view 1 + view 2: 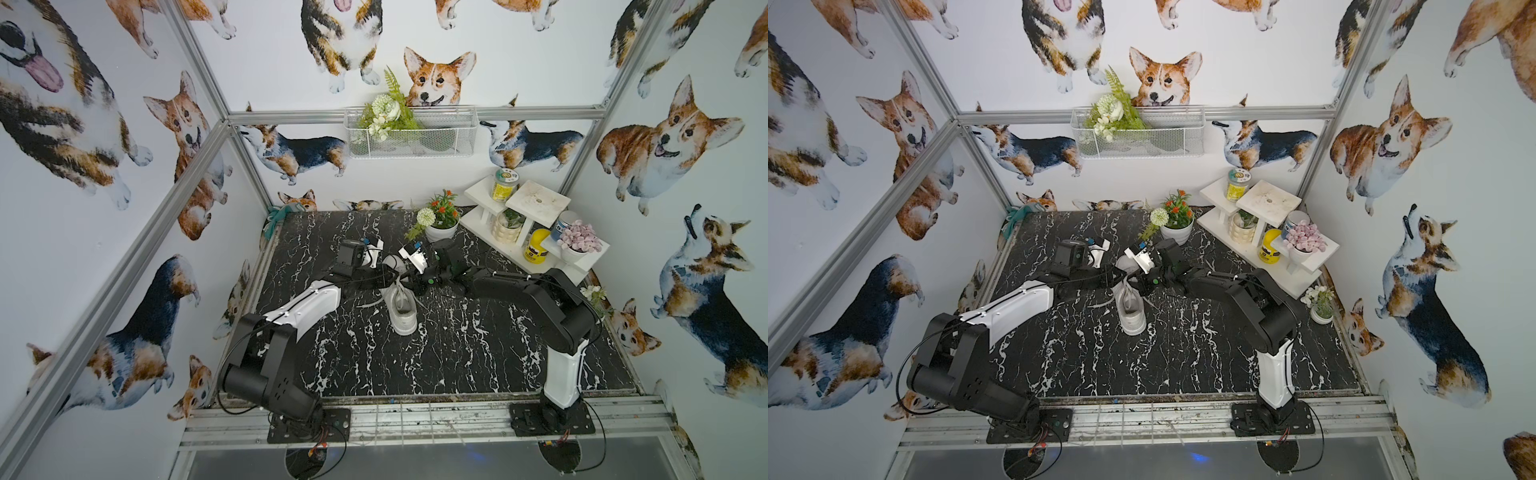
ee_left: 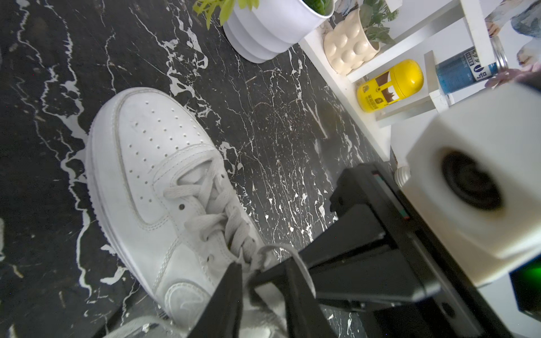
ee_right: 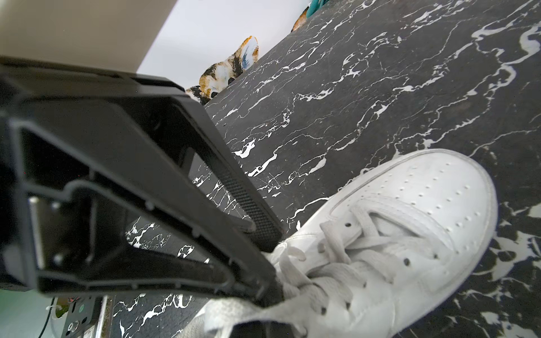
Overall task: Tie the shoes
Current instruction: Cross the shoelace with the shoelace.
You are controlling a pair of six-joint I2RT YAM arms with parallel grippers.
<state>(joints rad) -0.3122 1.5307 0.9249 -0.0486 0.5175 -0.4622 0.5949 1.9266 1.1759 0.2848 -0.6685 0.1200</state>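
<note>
The shoe (image 1: 401, 307) is set near the middle of the table (image 1: 457, 353). 1 lace (image 3: 292, 301) is pinched by the right gripper (image 3: 270, 281) — the left gripper's (image 2: 263, 292) jaws are held slightly apart beside it.

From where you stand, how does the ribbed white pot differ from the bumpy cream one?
The ribbed white pot stands on the marble table; the bumpy cream pot sits on the white shelf. The ribbed one looks wider than the cream one. Both hold greenery.
</note>
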